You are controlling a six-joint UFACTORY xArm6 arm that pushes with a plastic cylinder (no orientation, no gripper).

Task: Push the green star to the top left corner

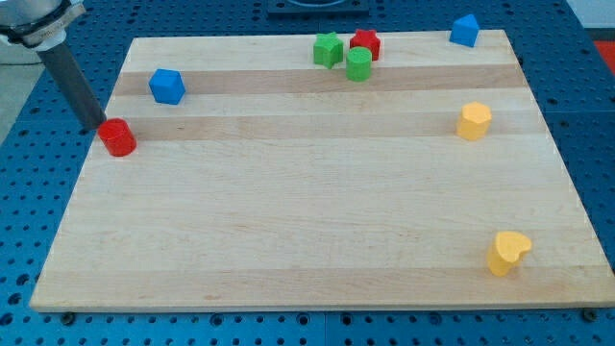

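Note:
The green star (328,49) lies near the view's top edge of the wooden board (288,231), a little right of centre. A red star (365,43) sits just right of it and a green cylinder (358,64) just below and right. My tip (100,128) is at the board's left edge, touching the left side of a red cylinder (119,137). It is far to the left and below the green star. The rod leans up toward the view's top left corner.
A blue cube (166,86) lies upper left, above and right of the red cylinder. A blue block (464,30) sits at the top right corner. A yellow block (473,121) is at the right, and a yellow heart (506,252) at the lower right.

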